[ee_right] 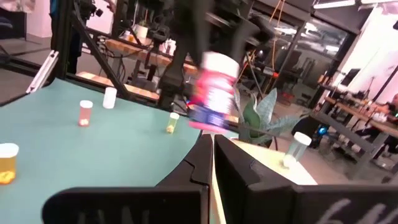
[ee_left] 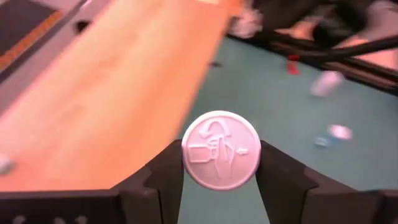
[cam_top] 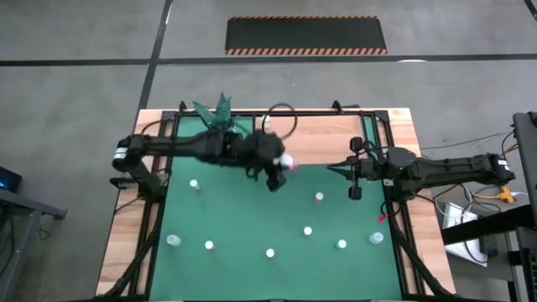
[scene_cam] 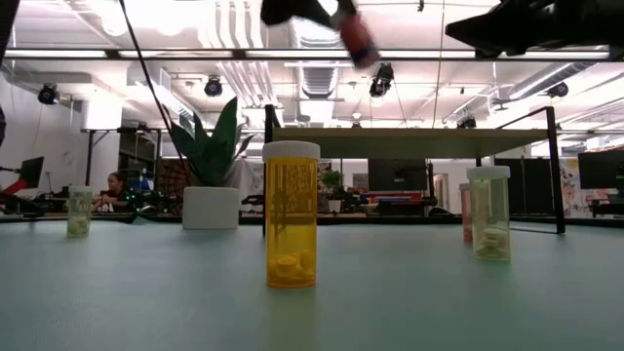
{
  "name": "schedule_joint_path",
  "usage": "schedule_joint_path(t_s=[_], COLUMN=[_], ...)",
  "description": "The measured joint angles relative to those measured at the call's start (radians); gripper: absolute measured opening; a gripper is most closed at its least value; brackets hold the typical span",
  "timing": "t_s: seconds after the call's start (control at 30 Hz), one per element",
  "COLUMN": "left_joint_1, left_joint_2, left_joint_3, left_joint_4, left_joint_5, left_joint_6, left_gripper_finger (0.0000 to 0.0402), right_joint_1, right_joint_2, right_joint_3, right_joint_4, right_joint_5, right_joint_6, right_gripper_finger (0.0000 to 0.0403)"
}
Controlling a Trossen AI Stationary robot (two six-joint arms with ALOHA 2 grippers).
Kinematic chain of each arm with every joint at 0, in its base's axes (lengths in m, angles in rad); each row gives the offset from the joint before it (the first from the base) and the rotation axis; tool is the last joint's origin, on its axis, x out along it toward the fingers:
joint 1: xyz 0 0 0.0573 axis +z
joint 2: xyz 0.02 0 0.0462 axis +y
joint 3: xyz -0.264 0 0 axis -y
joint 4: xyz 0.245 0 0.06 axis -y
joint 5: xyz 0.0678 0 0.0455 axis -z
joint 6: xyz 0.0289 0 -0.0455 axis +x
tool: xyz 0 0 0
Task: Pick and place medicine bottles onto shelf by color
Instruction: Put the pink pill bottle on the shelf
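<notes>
The left claw [cam_top: 284, 168] grips a pink bottle [cam_top: 289, 164] tight, up in the air just by the shelf [cam_top: 336, 143] edge. The right claw [cam_top: 329, 169] waits nearby, pinched closed on nothing.

The white cap [ee_left: 221, 150] of the bottle held between the left gripper's [ee_left: 221, 180] fingers carries raised marks: a hand-and-arrow opening symbol, with no letters that can be read. The pink bottle's label [ee_right: 212, 93] is blurred. Nothing else carries readable text.
</notes>
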Motion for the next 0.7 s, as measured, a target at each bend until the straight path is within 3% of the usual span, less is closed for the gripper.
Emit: schedule_joint_path(t_s=[0.27,0.57,0.7], left_joint_1=[0.132,0.156,0.159], left_joint_2=[0.077,0.121,0.12], left_joint_3=[-0.001,0.009,0.002], left_joint_4=[-0.007,0.0,-0.001], left_joint_5=[0.031,0.034,0.034], left_joint_6=[0.021,0.046,0.047], left_gripper_finger=[0.0147,0.0149,0.0201], right_joint_1=[0.0,0.0,0.0], right_joint_2=[-0.03,-0.029,-0.029], right_joint_3=[0.0,0.0,0.0], right_joint_4=[-0.041,-0.049,-0.049], right_joint_5=[0.0,-0.001,-0.001], right_joint_6=[0.028,0.027,0.025], right_gripper_finger=[0.0009,0.0009,0.0009])
